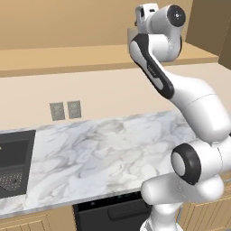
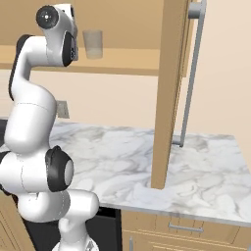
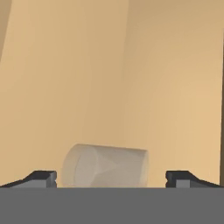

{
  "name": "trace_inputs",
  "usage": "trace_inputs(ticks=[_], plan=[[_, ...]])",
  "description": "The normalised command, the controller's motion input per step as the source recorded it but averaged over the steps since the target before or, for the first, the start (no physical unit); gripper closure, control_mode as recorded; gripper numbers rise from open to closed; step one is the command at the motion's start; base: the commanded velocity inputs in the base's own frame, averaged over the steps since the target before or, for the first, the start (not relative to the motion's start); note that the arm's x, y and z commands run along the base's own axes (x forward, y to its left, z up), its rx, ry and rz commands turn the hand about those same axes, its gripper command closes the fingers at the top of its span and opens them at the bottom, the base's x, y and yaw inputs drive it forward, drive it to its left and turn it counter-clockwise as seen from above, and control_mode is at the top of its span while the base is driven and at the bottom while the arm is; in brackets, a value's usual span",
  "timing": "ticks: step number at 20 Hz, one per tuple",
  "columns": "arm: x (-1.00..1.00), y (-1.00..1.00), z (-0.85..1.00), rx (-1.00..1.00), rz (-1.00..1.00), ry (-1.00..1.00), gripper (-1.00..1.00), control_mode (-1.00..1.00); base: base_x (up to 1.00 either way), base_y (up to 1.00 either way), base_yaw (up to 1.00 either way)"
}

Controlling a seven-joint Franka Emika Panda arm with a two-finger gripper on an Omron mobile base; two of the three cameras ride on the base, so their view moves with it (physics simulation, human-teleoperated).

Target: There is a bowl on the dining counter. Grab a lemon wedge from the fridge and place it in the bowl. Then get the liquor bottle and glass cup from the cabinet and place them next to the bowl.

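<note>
Reaching up into the cabinet, I have the tool level with the shelf and pointed at the cup. In the right base view the cup stands upright on the shelf, just right of the hand and apart from it, with a sliver of shelf between them. In the hand view the cup lies straight ahead, between the two fingertips, and it looks laid on its side there because the camera is rolled with the hand; its long axis is in fact vertical in the room. I read the jaws as wide open and empty: one tip shows at either side of the cup, both clear of the glass. My judgement is that the cup is centred well enough, so the coming move is a short push forward along the tool's own line until the tips pass either side of the wall, then a close along its height. The open cabinet door hangs to the right, well apart from the hand. Below is the marble surface with the sink at its left end. I see no bottle on the shelf. The risk I see is nudging the light cup backward before the jaws close.
</note>
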Motion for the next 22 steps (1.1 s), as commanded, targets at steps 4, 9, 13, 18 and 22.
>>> trace_inputs(ticks=[4,9,13,18,22], plan=[[0.14,-0.06,-0.03,0.00,0.00,0.00,-1.00,-1.00,0.00,0.00,0.00],[0.14,-0.07,-0.05,0.00,0.00,0.00,-1.00,-1.00,0.00,0.00,0.00],[0.17,-0.07,-0.05,0.00,0.00,0.00,-1.00,-1.00,0.00,0.00,0.00],[0.19,-0.05,-0.05,0.00,0.00,0.00,-1.00,-1.00,0.00,0.00,0.00],[0.19,-0.04,-0.05,0.00,0.00,0.00,-1.00,-1.00,0.00,0.00,0.00]])
